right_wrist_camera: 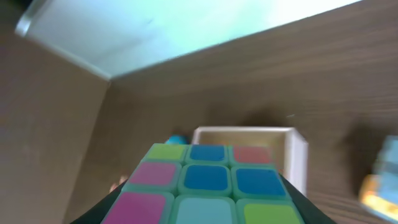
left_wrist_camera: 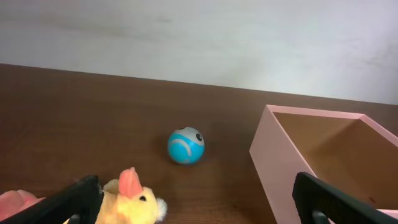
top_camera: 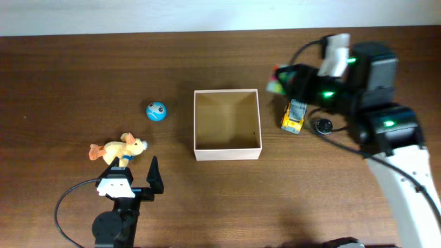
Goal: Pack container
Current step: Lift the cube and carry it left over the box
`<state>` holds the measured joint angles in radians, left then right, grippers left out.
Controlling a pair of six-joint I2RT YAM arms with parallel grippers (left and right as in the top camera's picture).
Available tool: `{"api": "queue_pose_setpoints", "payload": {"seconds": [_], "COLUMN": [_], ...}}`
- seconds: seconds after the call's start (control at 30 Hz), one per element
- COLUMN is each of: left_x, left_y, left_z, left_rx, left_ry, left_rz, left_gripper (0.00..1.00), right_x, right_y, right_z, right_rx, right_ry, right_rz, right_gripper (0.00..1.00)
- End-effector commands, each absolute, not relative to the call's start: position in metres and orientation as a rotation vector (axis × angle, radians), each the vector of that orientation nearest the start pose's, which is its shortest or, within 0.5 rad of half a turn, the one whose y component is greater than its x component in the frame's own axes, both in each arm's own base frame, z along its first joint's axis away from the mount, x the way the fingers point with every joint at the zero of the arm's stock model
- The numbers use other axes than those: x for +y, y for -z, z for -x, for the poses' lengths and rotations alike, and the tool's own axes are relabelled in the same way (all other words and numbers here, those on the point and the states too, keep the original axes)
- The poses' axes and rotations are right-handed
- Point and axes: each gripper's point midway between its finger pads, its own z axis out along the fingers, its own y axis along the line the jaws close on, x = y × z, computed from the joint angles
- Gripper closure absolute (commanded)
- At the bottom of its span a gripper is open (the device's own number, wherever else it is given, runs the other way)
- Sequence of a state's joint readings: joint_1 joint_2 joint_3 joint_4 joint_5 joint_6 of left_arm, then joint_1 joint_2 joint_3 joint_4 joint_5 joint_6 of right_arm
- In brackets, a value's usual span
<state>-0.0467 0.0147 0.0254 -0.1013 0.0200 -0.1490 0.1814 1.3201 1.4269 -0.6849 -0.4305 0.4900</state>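
The container (top_camera: 227, 147) is a square white box with a tan inside, standing empty in the middle of the table; its wall shows in the left wrist view (left_wrist_camera: 277, 163) and its rim in the right wrist view (right_wrist_camera: 297, 149). My right gripper (top_camera: 281, 78) hangs above the table to the right of the box, shut on a multicoloured puzzle cube (right_wrist_camera: 208, 186). My left gripper (top_camera: 134, 176) is wide open at the front left. A yellow plush toy (left_wrist_camera: 132, 200) lies just inside its left finger (left_wrist_camera: 78, 200).
A blue ball (top_camera: 156, 111) (left_wrist_camera: 185, 147) rests left of the box. A yellow toy truck (top_camera: 294, 115) and a small black round object (top_camera: 323, 126) lie to the right of the box, under the right arm. Cables trail near both arms.
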Motion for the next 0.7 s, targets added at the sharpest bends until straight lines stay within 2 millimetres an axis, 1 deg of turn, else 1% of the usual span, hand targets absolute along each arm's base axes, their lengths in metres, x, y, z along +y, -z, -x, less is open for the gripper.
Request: {"api": "queue_pose_setpoints", "payload": {"seconds": [0.0, 0.03, 0.1, 0.3, 0.43, 0.53, 0.67], "left_x": [-0.017, -0.017, -0.017, -0.017, -0.017, -0.017, -0.017], "left_y": [-0.158, -0.158, -0.158, -0.158, -0.158, -0.158, -0.158], "left_z": [-0.245, -0.245, -0.245, -0.245, -0.245, -0.245, -0.245], "left_rx": [1.658, 1.658, 1.658, 1.658, 1.658, 1.658, 1.658], "left_ry": [0.161, 0.161, 0.161, 0.161, 0.161, 0.161, 0.161], "left_rz": [0.042, 0.042, 0.042, 0.042, 0.042, 0.042, 0.042], "left_gripper": [0.01, 0.01, 0.01, 0.01, 0.01, 0.01, 0.01], "right_x": [0.174, 0.185, 0.196, 0.209, 0.210, 0.204, 0.198], "right_y": [-0.318, -0.307, -0.291, -0.238, -0.204, -0.184, -0.167], "right_z": [-0.369, -0.371, -0.375, -0.398, -0.415, -0.426, -0.435], "right_rx": [2.234, 2.258, 2.289, 2.366, 2.407, 2.418, 2.426], "right_ry": [-0.729, -0.680, -0.613, -0.421, -0.342, -0.251, -0.171], "right_rz": [-0.009, 0.006, 0.015, 0.002, -0.016, -0.044, -0.059], "right_gripper": [0.53, 0.53, 0.53, 0.52, 0.52, 0.52, 0.52]}}
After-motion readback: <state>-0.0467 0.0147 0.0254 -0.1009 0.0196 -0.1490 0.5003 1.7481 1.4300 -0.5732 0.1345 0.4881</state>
